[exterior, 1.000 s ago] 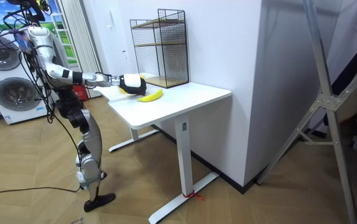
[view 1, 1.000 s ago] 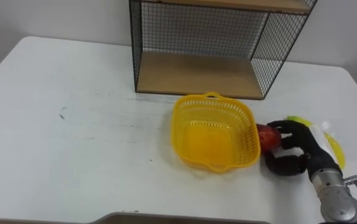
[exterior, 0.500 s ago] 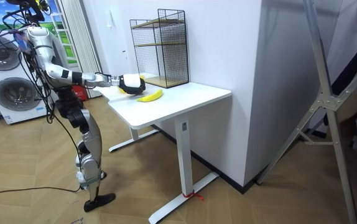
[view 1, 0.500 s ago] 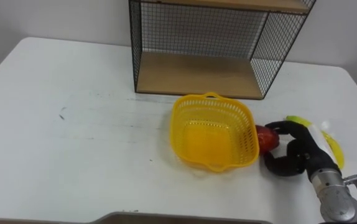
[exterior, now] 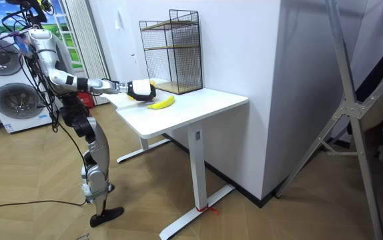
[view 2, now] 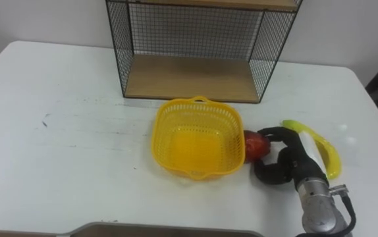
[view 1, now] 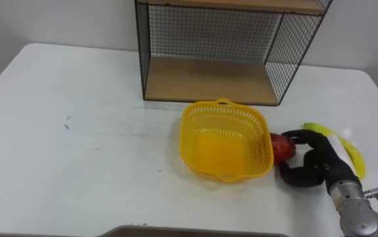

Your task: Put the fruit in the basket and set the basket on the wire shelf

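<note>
An empty yellow plastic basket (view 1: pixel 201 110) stands in the middle of the white table (view 1: pixel 77 151). A red apple (view 1: pixel 282 147) lies against the basket's right wall. My right hand (view 1: pixel 321 161) reaches in from the lower right, its dark fingers curled over the apple's top and its thumb bent below. A yellow banana (view 1: pixel 348 149) lies just behind and right of that hand. The black wire shelf (view 1: pixel 209 79) with a wooden bottom board stands at the table's back, behind the basket. In the room view I stand at the table's long front side with the right hand (exterior: pixel 140 89) stretched out over it.
The table's left half is bare white surface, with a small dark mark (view 1: pixel 66 122) near the left. The table's right edge runs close behind the banana. A wall stands right behind the shelf.
My right hand has curled tighter on the apple, uncovering more of the banana. The view has shifted slightly.
</note>
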`<state>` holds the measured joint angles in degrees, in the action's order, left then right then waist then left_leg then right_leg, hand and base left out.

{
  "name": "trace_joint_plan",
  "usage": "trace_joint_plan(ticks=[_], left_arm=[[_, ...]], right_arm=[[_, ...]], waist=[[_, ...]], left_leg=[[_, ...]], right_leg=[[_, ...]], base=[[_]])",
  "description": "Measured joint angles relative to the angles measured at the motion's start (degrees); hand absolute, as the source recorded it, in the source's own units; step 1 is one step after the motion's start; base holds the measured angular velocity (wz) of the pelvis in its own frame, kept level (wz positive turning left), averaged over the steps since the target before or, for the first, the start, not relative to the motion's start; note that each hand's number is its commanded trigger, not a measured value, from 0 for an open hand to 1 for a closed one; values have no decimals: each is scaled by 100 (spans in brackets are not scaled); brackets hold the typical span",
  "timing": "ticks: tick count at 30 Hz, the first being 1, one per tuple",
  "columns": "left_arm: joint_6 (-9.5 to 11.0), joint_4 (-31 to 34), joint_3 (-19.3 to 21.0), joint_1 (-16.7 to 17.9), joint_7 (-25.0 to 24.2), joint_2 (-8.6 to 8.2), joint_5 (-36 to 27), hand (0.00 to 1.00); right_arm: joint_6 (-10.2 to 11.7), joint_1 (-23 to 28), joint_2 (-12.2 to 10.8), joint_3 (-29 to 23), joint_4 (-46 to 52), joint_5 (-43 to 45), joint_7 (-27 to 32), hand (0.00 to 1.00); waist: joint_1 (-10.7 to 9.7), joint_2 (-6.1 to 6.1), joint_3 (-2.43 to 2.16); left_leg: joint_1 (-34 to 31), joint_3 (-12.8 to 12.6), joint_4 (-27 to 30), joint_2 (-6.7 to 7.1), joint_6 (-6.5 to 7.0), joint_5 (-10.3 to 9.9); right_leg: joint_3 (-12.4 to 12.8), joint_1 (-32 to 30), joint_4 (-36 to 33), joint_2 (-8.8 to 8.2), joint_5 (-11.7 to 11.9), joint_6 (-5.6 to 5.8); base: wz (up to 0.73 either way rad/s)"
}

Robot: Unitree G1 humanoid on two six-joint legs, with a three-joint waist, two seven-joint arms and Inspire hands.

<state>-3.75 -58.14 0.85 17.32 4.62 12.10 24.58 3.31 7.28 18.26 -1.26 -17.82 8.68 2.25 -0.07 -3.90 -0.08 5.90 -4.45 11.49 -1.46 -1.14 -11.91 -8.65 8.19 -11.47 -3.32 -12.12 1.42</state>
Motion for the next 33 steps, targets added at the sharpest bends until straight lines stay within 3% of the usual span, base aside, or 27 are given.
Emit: trace_joint_plan(ticks=[11,21,33], left_arm=[[-194,-1,78,28,-13,-90,12,0],[-337,2,124,-28,1,-192,22,0],[-314,1,120,-24,1,-258,17,0]], right_arm=[[-86,54,-54,-78,-221,-1492,233,100],[-179,54,-136,-244,-230,-1581,422,100],[-187,9,-133,-250,-144,-2084,530,100]], waist=[[1,-12,-2],[18,13,12],[21,35,-8]], left_leg=[[76,-61,-71,3,1,1],[123,-66,-75,4,0,-2],[68,-62,-67,3,0,-2]], right_leg=[[93,29,90,8,2,7],[158,83,169,19,2,9],[178,31,155,22,2,9]], base=[[-3],[0],[0]])
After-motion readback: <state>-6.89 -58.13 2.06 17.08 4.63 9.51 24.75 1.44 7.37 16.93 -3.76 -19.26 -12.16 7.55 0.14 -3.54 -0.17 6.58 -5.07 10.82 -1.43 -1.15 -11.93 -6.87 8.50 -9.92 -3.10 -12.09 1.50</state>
